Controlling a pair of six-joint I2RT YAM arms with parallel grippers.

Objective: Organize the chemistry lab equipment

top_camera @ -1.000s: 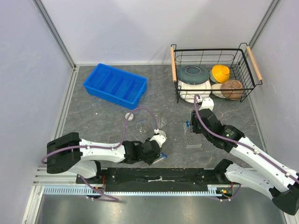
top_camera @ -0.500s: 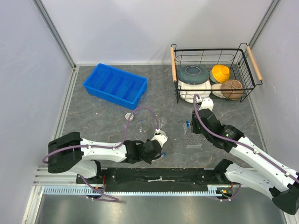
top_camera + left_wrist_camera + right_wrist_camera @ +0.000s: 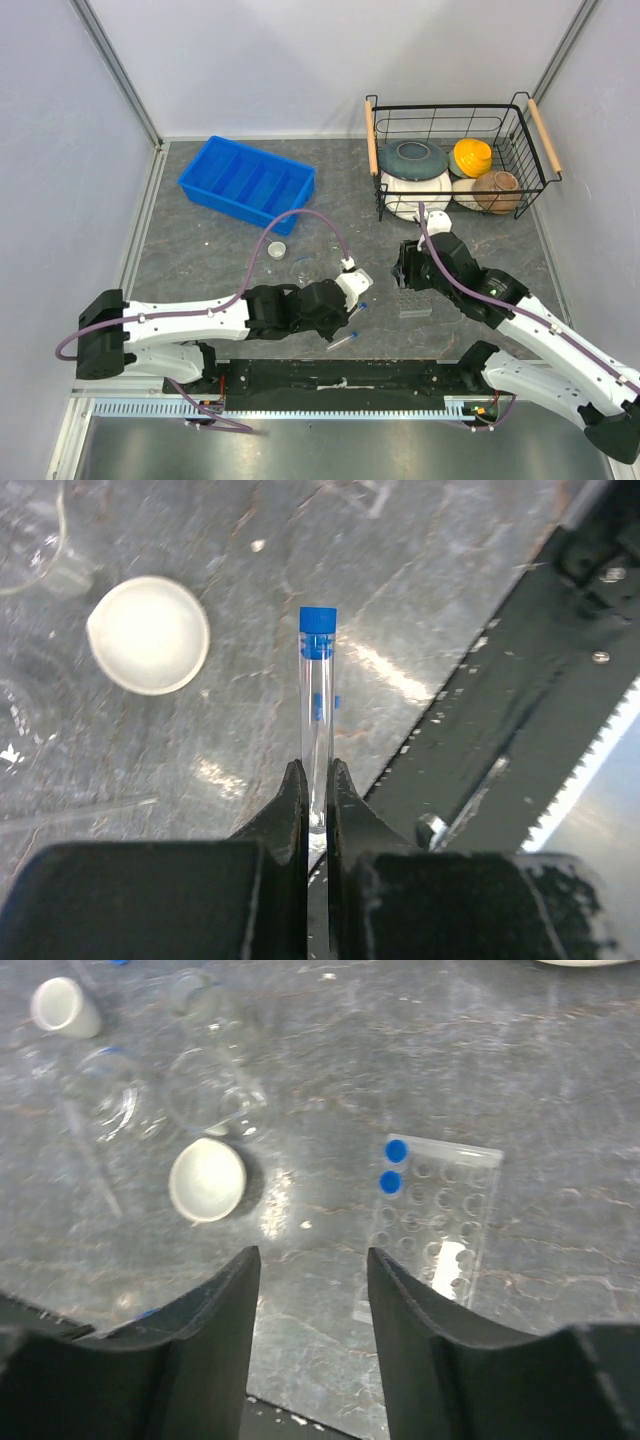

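Two bystanders sit along the top of the overhead view: a blue divided tray [image 3: 247, 183] at upper left and a wire basket [image 3: 450, 106] of ceramic bowls at upper right, both well apart from the arms. On the grey table [image 3: 200, 250] the tiny white cup [image 3: 277, 250] stands left of centre. A loose tube [image 3: 338, 343] lies low in the frame, just under the left wrist.

In the left wrist view the left gripper [image 3: 316, 770] is clamped on a blue-capped tube [image 3: 318, 710], which points toward the top of the frame with its cap at the far end. The white round dish [image 3: 148, 635] lies to its upper left, apart from it. A black rail [image 3: 540, 680] crosses the right side.

In the right wrist view the right gripper [image 3: 310, 1255] stands parted with nothing between its fingers, above bare table. The dish sits just up and left of the gap. The clear tube rack [image 3: 435, 1250] sits up and right, with two capped tubes [image 3: 396, 1150] in its upper-left corner holes. Nothing lies between the gripper and the rack.

The clear beakers [image 3: 215, 1090] at upper left are blurred, their outlines hard to trace. From overhead the left arm covers the dish. The held tube's lower end is hidden between the fingers, and a beaker is cut off at the left wrist view's upper-left edge.
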